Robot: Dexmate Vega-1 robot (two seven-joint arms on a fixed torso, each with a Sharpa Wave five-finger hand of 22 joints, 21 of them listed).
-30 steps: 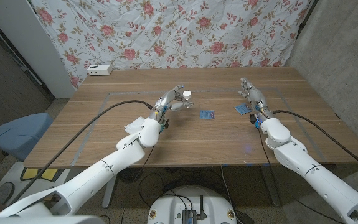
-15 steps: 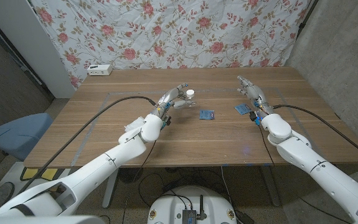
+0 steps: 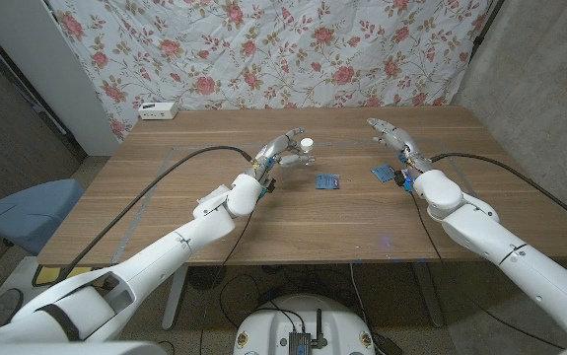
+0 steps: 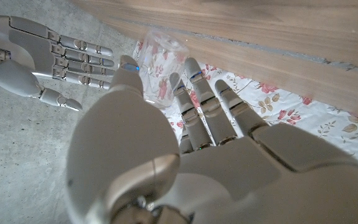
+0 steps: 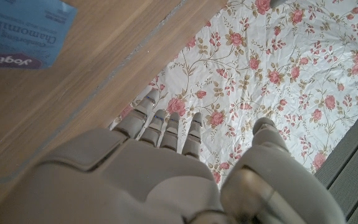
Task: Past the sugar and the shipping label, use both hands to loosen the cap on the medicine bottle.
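Note:
The medicine bottle [image 3: 307,148] is small and clear with a white cap. My left hand [image 3: 280,153] holds it between thumb and fingers past the table's middle. In the left wrist view the bottle [image 4: 161,70] sits at the fingertips of the left hand [image 4: 185,130]. My right hand [image 3: 390,136] hovers to the right of the bottle, fingers spread and holding nothing. It appears as the right hand [image 4: 38,53] in the left wrist view, apart from the bottle. In its own wrist view, the right hand [image 5: 166,165] shows its palm with the fingers extended.
A blue packet [image 3: 328,180] lies on the wooden table [image 3: 165,197] just right of my left hand. A second blue packet [image 3: 384,173] lies under my right wrist; its printed face [image 5: 26,28] shows. A white box [image 3: 159,109] sits at the far left edge.
My left hand has carried the bottle a little farther from me and to the right. My right hand has risen and moved farther away and left, toward the bottle.

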